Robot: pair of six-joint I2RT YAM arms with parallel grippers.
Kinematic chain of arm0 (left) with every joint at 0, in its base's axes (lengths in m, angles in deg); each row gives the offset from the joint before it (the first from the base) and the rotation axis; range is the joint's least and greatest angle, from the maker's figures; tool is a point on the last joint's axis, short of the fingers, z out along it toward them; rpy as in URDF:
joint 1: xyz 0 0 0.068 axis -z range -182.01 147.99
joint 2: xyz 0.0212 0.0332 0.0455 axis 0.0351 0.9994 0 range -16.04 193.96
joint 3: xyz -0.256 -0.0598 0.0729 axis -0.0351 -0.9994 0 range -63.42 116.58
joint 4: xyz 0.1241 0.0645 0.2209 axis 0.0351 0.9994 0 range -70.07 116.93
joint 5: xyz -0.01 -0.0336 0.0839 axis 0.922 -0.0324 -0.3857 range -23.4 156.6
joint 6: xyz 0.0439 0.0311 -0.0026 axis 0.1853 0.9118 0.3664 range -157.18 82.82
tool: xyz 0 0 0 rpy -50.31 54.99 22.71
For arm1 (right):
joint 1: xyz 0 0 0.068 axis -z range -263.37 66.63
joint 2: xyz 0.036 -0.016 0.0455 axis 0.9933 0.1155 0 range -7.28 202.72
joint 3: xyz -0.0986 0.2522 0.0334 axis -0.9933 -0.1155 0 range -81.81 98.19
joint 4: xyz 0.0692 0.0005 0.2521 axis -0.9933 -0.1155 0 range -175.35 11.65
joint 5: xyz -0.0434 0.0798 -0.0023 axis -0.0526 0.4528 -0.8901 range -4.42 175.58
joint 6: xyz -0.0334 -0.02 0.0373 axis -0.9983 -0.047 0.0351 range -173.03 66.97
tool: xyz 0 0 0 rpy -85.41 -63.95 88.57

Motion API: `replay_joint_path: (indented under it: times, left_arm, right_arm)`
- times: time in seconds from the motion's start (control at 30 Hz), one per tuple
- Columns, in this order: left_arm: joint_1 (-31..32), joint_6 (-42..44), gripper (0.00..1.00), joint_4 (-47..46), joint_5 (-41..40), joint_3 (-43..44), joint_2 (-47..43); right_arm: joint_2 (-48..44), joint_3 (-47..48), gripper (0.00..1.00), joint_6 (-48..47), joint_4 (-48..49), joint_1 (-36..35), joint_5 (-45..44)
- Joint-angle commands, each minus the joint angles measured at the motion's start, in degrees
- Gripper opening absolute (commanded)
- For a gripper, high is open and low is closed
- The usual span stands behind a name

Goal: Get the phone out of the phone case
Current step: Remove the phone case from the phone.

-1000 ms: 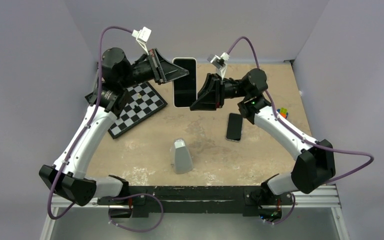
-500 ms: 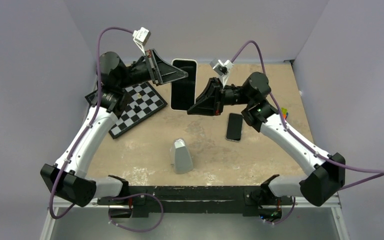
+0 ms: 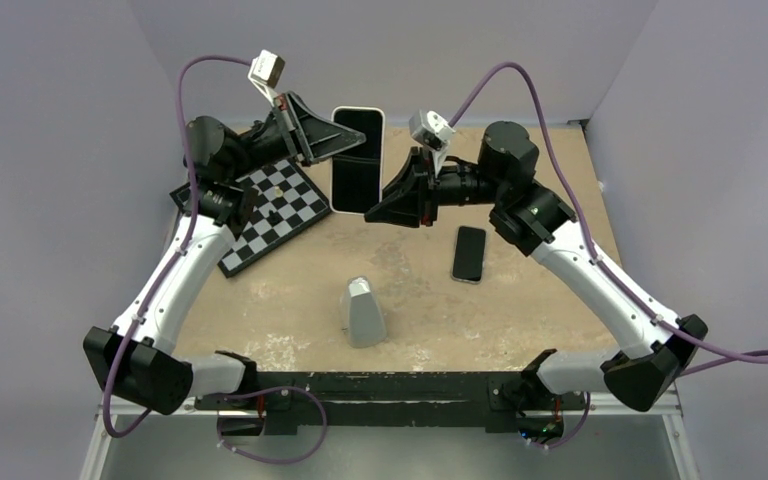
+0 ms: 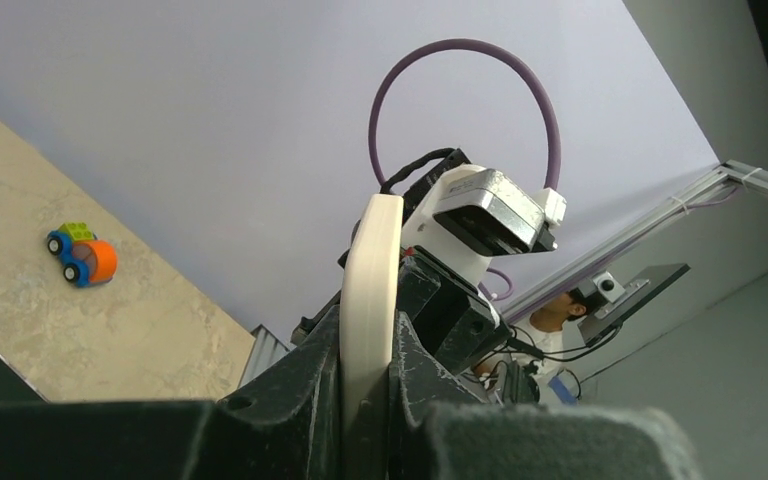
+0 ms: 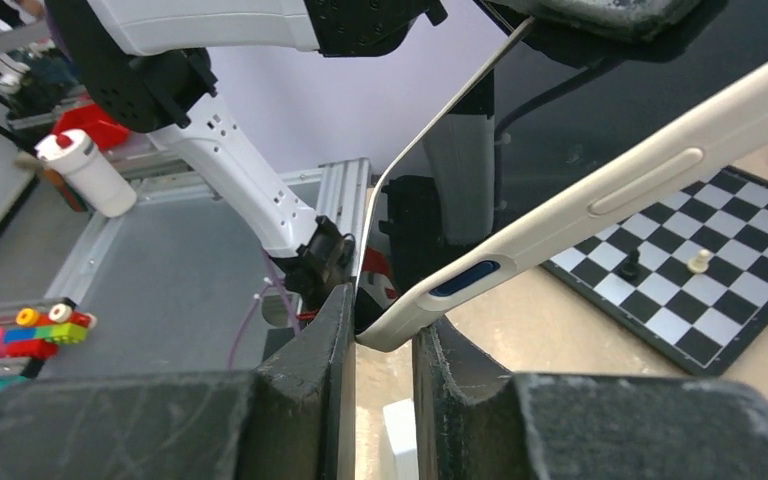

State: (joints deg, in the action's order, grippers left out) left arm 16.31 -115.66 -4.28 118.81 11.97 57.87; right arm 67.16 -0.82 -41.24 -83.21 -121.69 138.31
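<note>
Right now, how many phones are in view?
2. The phone, cased, is held up between left claw and right claw at the back; the other phone lies on the table, right of the grey block.

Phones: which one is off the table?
The white-rimmed phone, gripped by the left gripper and right gripper; the dark-rimmed phone lies flat on the table.

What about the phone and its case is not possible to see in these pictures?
Top view: the back of the phone case faces away, behind the phone; whether they have parted is too small to tell.
Left wrist view: only the case's thin edge shows; the left tool covers its lower part.
Right wrist view: the case's far end is cut off by the picture's right edge.
</note>
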Motion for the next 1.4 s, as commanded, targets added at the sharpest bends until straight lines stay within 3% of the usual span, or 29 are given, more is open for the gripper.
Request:
replay_joint_path:
  times: [0.0,0.23,0.5,1.07,1.2,1.37]
  left_arm:
    - [2.2,-11.1,0.0,6.8,-2.9,-2.6,0.8]
    - [2.3,-12.2,0.0,5.5,-2.5,-3.4,1.7]
    - [2.8,-14.1,0.0,0.8,-0.8,-3.4,3.1]
    - [4.2,-18.2,0.0,-6.3,-0.7,-6.4,3.8]
    - [4.5,-18.4,0.0,-7.1,-1.5,-7.0,3.1]
    - [4.4,-20.9,0.0,-13.3,-4.7,-9.9,1.4]
  right_arm:
    - [1.4,7.7,0.0,-20.4,6.1,-2.5,-11.4]
    - [2.5,11.2,0.0,-25.9,2.1,-3.7,-14.0]
    - [3.3,13.1,0.0,-30.7,-0.8,-4.2,-10.8]
    - [5.4,17.1,0.0,-35.4,-2.7,-5.9,-10.6]
    - [5.3,15.5,0.0,-32.8,1.4,-5.9,-16.0]
    - [2.1,6.9,0.0,-26.1,10.7,-5.8,-28.0]
